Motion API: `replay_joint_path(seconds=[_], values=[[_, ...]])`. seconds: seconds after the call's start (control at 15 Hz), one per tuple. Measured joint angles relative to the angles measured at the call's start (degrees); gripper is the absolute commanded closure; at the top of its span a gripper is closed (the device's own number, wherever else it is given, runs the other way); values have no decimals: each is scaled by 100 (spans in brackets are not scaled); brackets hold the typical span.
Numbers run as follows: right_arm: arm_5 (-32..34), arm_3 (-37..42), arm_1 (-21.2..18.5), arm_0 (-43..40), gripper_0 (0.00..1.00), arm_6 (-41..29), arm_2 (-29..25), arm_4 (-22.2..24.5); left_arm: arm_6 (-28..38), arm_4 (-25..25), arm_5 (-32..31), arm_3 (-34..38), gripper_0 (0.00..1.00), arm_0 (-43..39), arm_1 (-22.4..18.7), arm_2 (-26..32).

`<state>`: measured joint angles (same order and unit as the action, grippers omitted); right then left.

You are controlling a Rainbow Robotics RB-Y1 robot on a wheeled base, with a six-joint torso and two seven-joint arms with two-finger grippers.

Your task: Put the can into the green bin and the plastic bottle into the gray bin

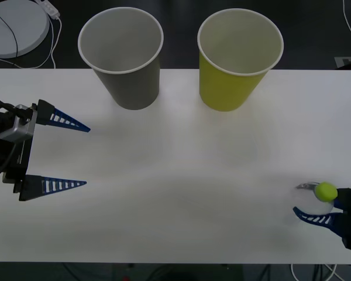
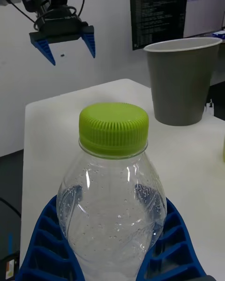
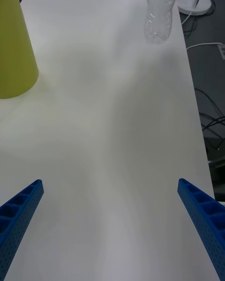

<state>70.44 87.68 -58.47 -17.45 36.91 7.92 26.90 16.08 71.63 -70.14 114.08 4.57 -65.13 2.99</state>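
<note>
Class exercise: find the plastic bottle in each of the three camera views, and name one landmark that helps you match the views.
Front view: plastic bottle at the table's near right, in the right gripper.
Right wrist view: close up, centre, between the blue jaws.
Left wrist view: far across the table.
Shared landmark: the white table.

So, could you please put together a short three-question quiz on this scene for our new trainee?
1. True or false: the right claw is shut on the clear ribbed plastic bottle with the lime-green cap.
2. Multiple choice: in the front view, the tapered gray paper cup stands (A) on the robot's left of the tapered yellow-green paper cup, (B) on its right, (C) inside it.
3. Fill in: the left claw, over the white table near its left edge, is ____.

Key: 1 true; 2 A; 3 open.
</note>
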Motion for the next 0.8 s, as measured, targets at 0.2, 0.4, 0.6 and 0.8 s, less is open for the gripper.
replay_joint_path(seconds=[0.2,0.4,0.6,0.8], values=[[-274,554,-44,-338,100,-365,-361,-1,0,0,0,0,0,0,0,0],[-658,1149,-119,-639,100,-739,-664,-1,0,0,0,0,0,0,0,0],[-981,1602,-190,-781,100,-1131,-881,0,0,0,0,0,0,0,0,0],[-1209,1918,-269,-799,100,-1564,-1081,42,0,0,0,0,0,0,0,0]])
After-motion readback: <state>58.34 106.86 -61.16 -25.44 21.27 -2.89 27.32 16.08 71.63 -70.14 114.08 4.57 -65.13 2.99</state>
